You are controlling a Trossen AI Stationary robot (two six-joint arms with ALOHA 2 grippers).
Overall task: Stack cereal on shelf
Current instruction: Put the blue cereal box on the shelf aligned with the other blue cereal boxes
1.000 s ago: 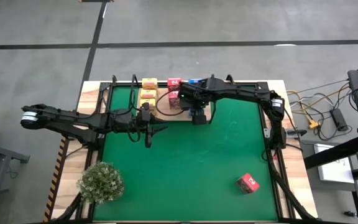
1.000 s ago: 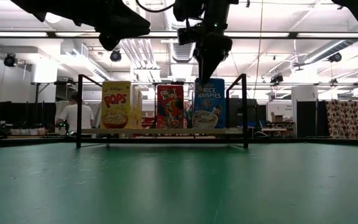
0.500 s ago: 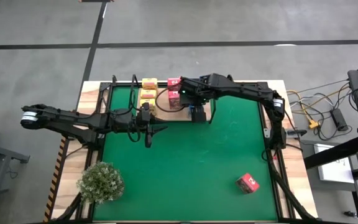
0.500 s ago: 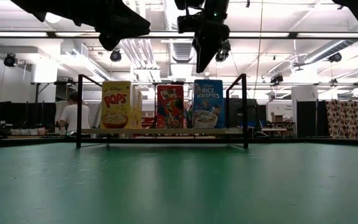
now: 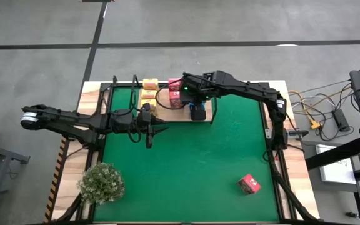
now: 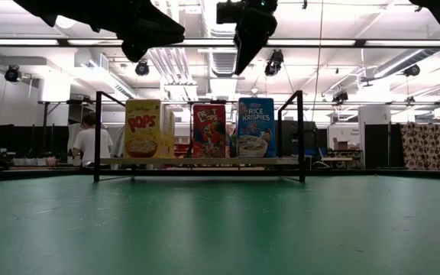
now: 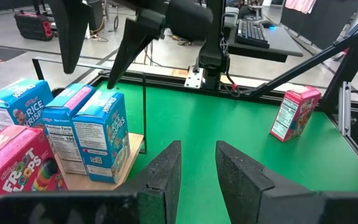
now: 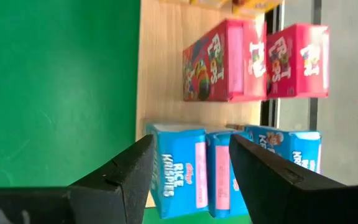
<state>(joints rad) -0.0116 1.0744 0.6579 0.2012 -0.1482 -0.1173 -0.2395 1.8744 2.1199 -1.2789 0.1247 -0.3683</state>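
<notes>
1. High view shows the shelf [image 5: 162, 107] at the far edge of the surface [image 5: 186, 169], already carrying most of the cereal: yellow cartons [image 5: 149, 94] toward its left end, pink-red ones [image 5: 175, 82] in the middle, blue ones [image 5: 197, 112] at its right end.
2. Right wrist view counts three blue cartons [image 8: 185, 174] side by side and two pink-red cartons [image 8: 225, 62] upright on the board; the yellow row is only partly visible.
3. One pink-red carton [image 5: 249, 184] lies apart on the green mat, near the front right corner of the surface; by this count it is the last one left to shelve.
4. Right gripper [image 5: 195, 103] hangs above the blue row, fingers spread and empty.
5. Left gripper [image 5: 149, 134] waits over the mat just in front of the shelf's left end, fingers slightly parted, holding nothing.
6. Pale green plant [image 5: 101, 182] stands at the front left corner.
</notes>
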